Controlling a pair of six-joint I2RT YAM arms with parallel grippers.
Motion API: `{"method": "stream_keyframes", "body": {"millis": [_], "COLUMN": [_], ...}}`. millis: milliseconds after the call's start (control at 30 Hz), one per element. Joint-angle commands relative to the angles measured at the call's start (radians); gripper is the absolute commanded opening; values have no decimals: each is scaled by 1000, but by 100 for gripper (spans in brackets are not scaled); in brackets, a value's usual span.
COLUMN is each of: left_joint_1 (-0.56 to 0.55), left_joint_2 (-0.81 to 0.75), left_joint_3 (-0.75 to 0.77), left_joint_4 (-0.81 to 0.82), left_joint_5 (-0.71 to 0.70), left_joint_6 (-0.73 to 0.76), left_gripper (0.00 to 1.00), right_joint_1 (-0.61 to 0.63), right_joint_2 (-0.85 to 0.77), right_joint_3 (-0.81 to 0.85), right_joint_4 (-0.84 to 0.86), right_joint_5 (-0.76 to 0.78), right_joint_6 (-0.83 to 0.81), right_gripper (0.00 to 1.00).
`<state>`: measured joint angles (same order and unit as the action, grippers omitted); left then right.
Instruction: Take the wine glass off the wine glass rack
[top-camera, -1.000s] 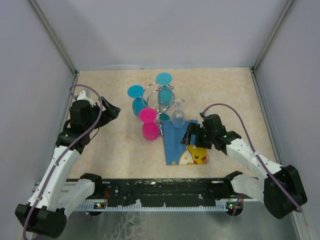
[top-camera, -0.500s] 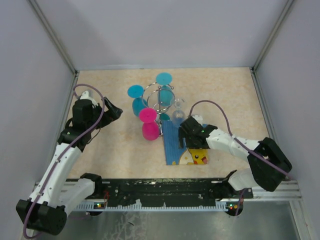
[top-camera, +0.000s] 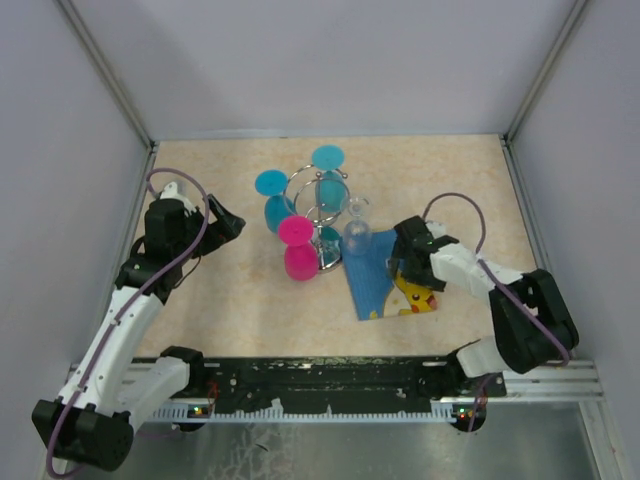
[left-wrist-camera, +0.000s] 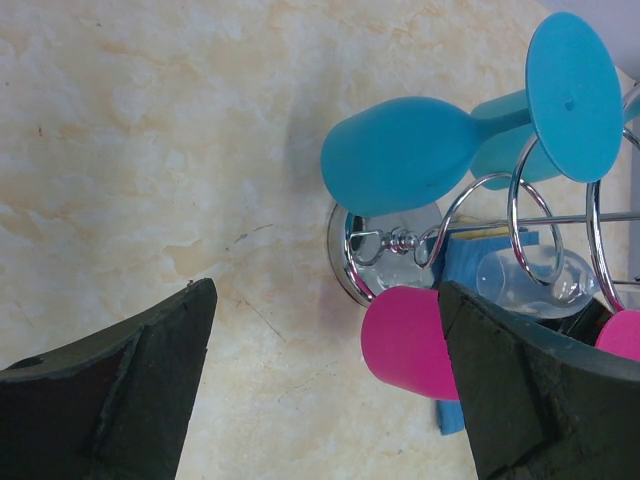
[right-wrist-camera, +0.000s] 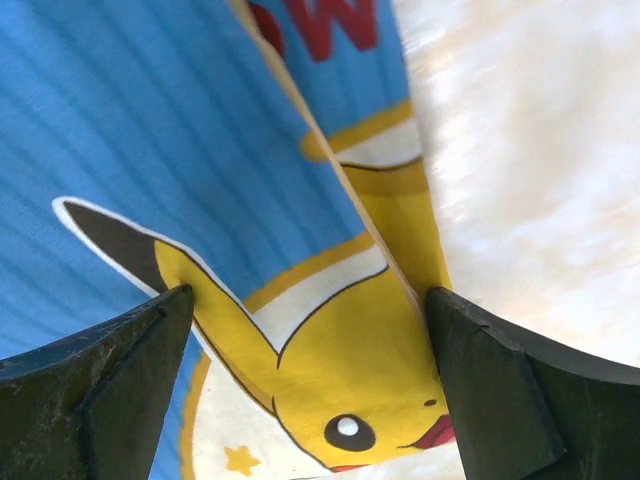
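In the overhead view the wine glass rack (top-camera: 318, 213) stands on the counter (top-camera: 230, 310) a little toward 12 o'clock of its middle. All its glasses hang upside down on the loop arms: teal wine glasses (top-camera: 272, 200) at 9 and 12 o'clock of the post, a pink wine glass (top-camera: 298, 252) at 7 o'clock, and a clear wine glass (top-camera: 357, 230) at 3 o'clock. The left tool (top-camera: 225, 222) sits at 9 o'clock of the rack, near it but apart, and points toward it. The right tool (top-camera: 400, 262) lies at about 4 o'clock of the rack, over a blue paper bag with a yellow cartoon figure. The left wrist view adds what the overhead one hides: the rack's mirror-like round base, with the pink bowl just beside it and the bag's edge reaching it. The right wrist view shows the bag's print and a fold line between the fingers. Both tools stand wide open and hold nothing. The left one touches nothing; whether the right one's fingertips rest on the bag I cannot tell.
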<state>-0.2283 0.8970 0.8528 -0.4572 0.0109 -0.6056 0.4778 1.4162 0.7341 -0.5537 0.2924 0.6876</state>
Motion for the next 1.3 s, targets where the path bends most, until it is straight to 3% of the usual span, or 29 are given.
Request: {"method": "stream_keyframes", "body": {"millis": [0,100,233,367,733,900,1033,1267], "left_joint_1": [1,1,1,1,2,2,2,2], "left_joint_2": [-23,-25,-22,-17,0,-4,-5,-22], "left_joint_3": [5,9,9,-8,-17,-4,8,17], "left_joint_4": [-12,-15,-12,6,38,29,36,32], "left_joint_5": [1,-4,-4,4,67,59,107,126], "left_joint_6": [2,4,-2,-24,-57,-52,-73,-78], "left_gripper": [98,98,97,97,96,97,97,97], "right_joint_1": [-163,-162,-72,-10,-5,-16,-87,-390], "right_joint_2": [-27,-94,-252,-357,-100,17,91,108], "right_joint_3": [-9,21,30,-26,-15,41,65,56], "right_joint_4": [-10,-51,-74,26,87,90,89,123], "right_joint_5": [104,163,176,-23,-68,-11,-10,-61], "right_joint_6": [-33,-43,-37,-32,-67,-3,22,-80], "right_gripper": [99,99,99,99,99,99,99,99]}}
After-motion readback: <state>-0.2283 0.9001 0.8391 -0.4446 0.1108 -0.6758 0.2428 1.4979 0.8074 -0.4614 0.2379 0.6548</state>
